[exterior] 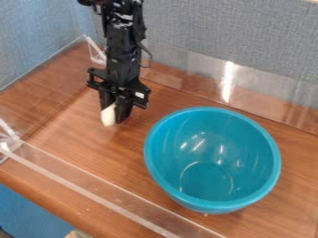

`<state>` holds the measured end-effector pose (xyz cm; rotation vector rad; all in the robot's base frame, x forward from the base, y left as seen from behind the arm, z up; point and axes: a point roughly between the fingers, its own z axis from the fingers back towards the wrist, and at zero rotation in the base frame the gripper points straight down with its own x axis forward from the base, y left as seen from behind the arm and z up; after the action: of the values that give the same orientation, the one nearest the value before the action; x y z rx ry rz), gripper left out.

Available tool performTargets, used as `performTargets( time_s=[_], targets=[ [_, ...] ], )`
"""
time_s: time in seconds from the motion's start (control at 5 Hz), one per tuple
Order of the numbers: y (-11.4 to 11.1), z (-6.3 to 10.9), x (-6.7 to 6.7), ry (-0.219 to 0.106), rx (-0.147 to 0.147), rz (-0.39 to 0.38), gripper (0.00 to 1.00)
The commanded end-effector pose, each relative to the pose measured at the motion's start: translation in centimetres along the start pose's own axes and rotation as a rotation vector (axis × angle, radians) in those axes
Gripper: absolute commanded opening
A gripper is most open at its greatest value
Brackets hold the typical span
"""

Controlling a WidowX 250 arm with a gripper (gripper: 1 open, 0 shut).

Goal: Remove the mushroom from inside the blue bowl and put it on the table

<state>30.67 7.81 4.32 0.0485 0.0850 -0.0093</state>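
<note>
**Mushroom out of the bowl, low over the wood**

The gripper [114, 110] pointed straight down, jaws clamped on the mushroom [111, 115], whose cream stem poked out below, right at the table [62, 102]; couldn't tell if it touched. The blue bowl [213, 158] sat at about 4 o'clock from it, near but apart. Clear acrylic walls [87, 186] edged the table.

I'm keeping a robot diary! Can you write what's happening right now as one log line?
gripper: shut on mushroom | mushroom: out of blue bowl, just above table | bowl: empty | step: setting mushroom down
</note>
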Motion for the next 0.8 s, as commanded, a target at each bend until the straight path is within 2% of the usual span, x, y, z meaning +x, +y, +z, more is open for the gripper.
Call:
performTargets(
  time_s=[0.0, 0.2, 0.6],
  targets=[
    [0.7, 1.5, 0.1, -0.057, 0.004, 0.058, 0.0],
    [0.7, 1.1, -0.8, -0.051, -0.007, 0.105, 0.0],
    [1.3, 2.6, -2.3, -0.04, -0.024, 0.093, 0.0]
  ],
)
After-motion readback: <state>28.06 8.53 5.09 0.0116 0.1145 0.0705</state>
